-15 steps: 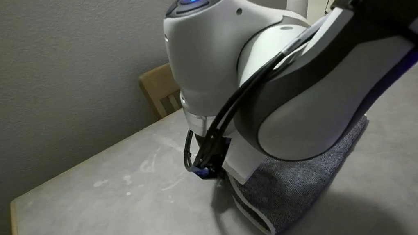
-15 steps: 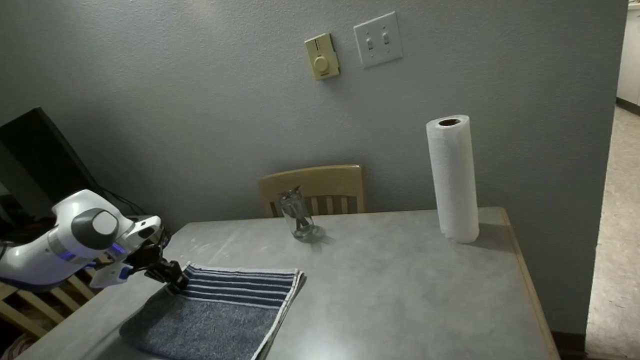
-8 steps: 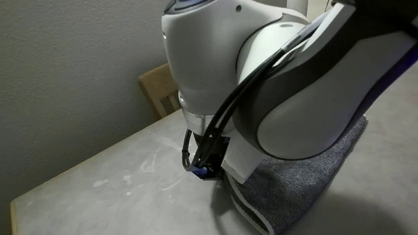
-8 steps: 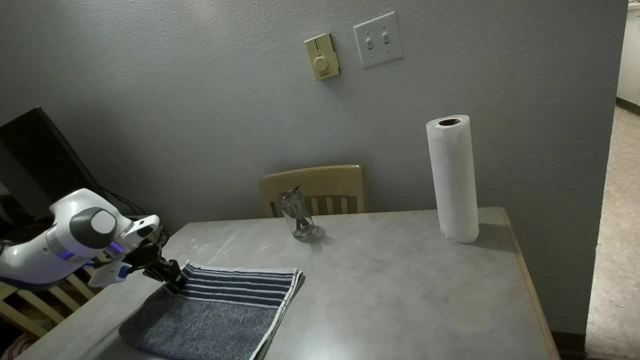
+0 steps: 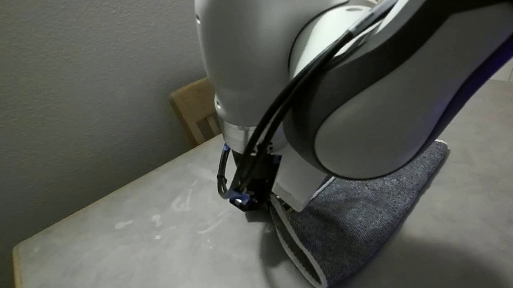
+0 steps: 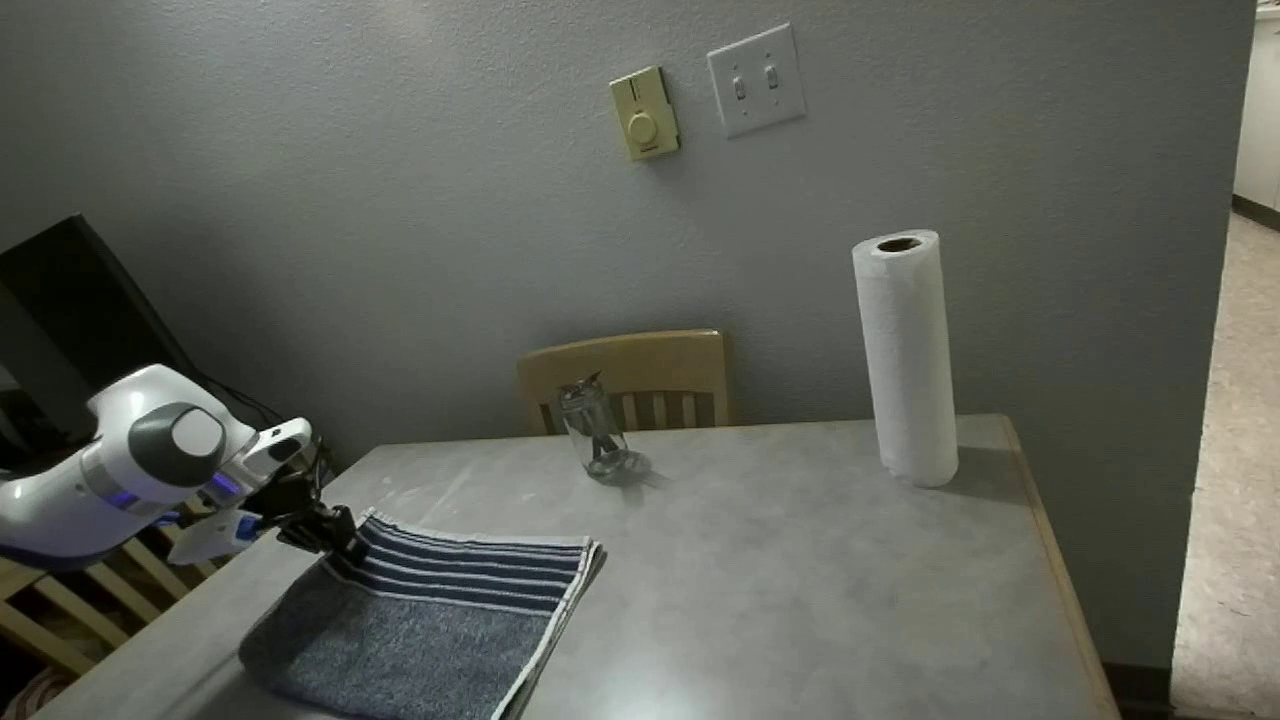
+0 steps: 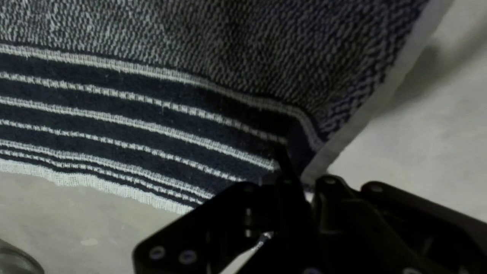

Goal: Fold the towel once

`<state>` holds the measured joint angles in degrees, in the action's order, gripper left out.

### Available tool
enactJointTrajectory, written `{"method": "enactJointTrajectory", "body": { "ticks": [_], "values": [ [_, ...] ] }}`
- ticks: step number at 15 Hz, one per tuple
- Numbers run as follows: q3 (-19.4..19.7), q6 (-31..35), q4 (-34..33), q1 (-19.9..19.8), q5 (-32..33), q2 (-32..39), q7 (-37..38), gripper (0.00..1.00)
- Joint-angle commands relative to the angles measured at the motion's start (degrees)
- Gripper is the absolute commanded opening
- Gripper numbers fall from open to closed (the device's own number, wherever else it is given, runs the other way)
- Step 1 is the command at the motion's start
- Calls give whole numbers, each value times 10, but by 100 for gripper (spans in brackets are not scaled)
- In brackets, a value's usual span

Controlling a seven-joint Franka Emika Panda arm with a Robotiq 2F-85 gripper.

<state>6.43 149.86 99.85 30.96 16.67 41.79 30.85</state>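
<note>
The towel (image 6: 420, 640) gapes wider at its side, where the end effector (image 7: 307, 182), now slightly higher, pinches its striped border. The fold looks formed, not flat.

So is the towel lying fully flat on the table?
No, in an exterior view the towel shows a dark gap between its upper and lower layers along the pale edge.

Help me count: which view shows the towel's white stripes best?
The wrist view: the white stripes run large and distinct, though cropped. In an exterior view, the white stripes look smaller; in an exterior view, the towel shows none clearly.
</note>
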Motion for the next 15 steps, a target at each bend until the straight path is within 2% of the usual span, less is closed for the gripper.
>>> {"method": "enactJointTrajectory", "body": {
  "ticks": [1,7,11,15],
  "values": [
    [-18,23,36,-22,-1,-31,-44,2],
    [-50,68,76,-63,-9,-61,-130,2],
    [-113,110,109,-128,-34,-87,-241,2],
    [-180,95,114,-189,-83,-101,-345,2]
  ]
}}
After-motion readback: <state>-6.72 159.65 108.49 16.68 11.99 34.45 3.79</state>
